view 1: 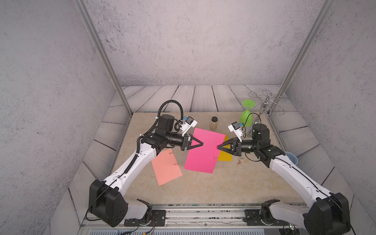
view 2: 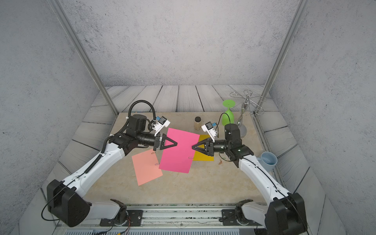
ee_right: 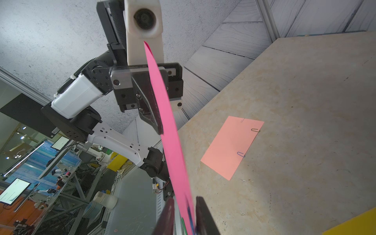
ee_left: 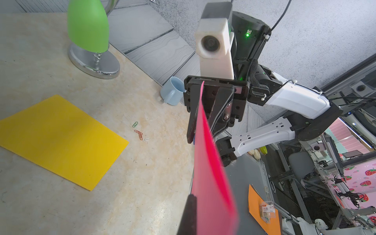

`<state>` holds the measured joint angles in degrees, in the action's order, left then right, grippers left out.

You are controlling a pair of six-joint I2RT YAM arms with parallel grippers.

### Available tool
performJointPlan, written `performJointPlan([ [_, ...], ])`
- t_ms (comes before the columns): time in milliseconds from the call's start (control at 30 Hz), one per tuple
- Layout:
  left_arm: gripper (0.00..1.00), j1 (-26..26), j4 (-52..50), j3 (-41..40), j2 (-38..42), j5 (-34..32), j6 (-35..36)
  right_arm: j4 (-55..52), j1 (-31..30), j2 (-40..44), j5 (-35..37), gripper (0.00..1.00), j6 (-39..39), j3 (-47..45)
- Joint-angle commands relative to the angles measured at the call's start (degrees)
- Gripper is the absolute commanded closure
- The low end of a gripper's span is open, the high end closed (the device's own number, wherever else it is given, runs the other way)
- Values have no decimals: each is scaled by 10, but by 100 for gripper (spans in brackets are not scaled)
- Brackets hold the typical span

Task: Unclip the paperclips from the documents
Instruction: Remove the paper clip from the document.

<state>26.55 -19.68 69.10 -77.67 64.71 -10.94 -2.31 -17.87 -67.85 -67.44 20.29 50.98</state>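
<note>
The magenta document (view 1: 203,150) hangs in the air between my two arms. My left gripper (view 1: 202,143) is shut on its left edge. My right gripper (ee_right: 185,198) is at the opposite edge, its jaws narrowly apart on either side of the sheet, with a blue paperclip (ee_right: 190,215) between them. A silver paperclip (view 1: 215,157) sits on the magenta sheet's right edge. The salmon pink document (view 1: 166,166) lies flat to the left with two paperclips (ee_right: 255,130) on one edge. The yellow document (view 1: 224,156) lies under my right gripper. Several loose paperclips (ee_left: 139,133) lie on the table beside it.
A small jar (view 1: 213,123) stands behind the magenta sheet. A green goblet (view 1: 247,114) hangs upside down on a chrome rack (view 1: 268,101) at the back right. A pale blue cup (view 1: 292,159) lies at the table's right edge, by my right arm.
</note>
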Motion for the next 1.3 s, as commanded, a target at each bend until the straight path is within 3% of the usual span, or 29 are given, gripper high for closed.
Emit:
performJointPlan([
  [0,100,-6,-4,3,14,3,12,12,6,22,-14,80,4,-5],
  [267,100,-7,-8,3,15,3,14,13,13,25,-13,81,8,-10],
  [767,100,-9,-8,3,18,-1,13,10,13,26,-11,93,6,-12],
  [1267,100,-14,-8,-2,22,2,11,1,15,28,-7,95,-2,-10],
])
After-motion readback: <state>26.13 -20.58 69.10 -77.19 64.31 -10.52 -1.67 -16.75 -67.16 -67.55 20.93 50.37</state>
